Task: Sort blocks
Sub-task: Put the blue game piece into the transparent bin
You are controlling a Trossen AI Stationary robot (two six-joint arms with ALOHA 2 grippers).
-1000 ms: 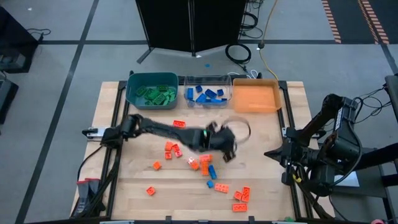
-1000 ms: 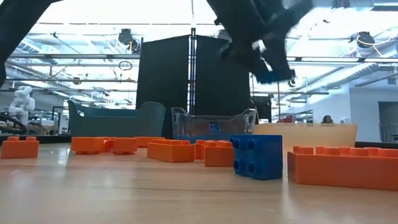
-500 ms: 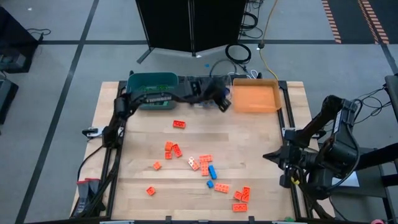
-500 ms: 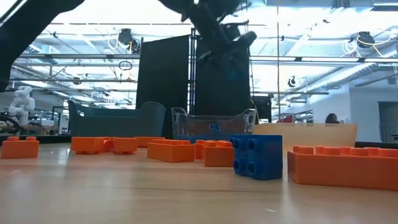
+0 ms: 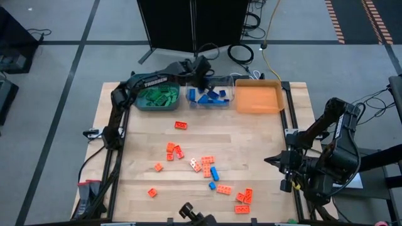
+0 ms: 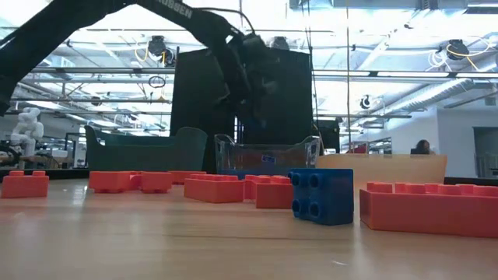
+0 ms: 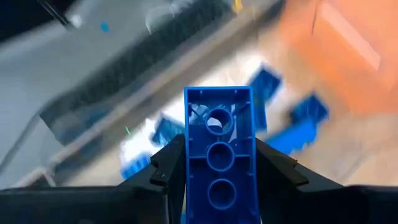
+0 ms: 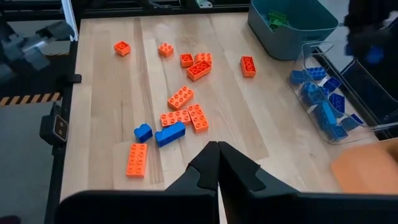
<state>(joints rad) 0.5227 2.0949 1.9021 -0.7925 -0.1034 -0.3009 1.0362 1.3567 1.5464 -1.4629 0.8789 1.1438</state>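
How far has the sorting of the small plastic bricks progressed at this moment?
Done: green plastic bricks lie in the teal bin, and blue bricks in the clear bin. In hand: the left hand holds a long blue brick above the clear bin. Left: about a dozen orange-red bricks and two blue ones on the wooden table; the orange bin looks empty. The right hand waits shut.

The table (image 5: 251,144) is pale wood with a smooth, faintly satin grain. The blocks (image 8: 180,115) are glossy moulded plastic, and the blue block (image 7: 219,162) held in the left gripper (image 7: 217,180) shows a shiny hollow underside. The clear bin (image 6: 264,154) is transparent plastic, the teal bin (image 5: 154,93) looks matt.
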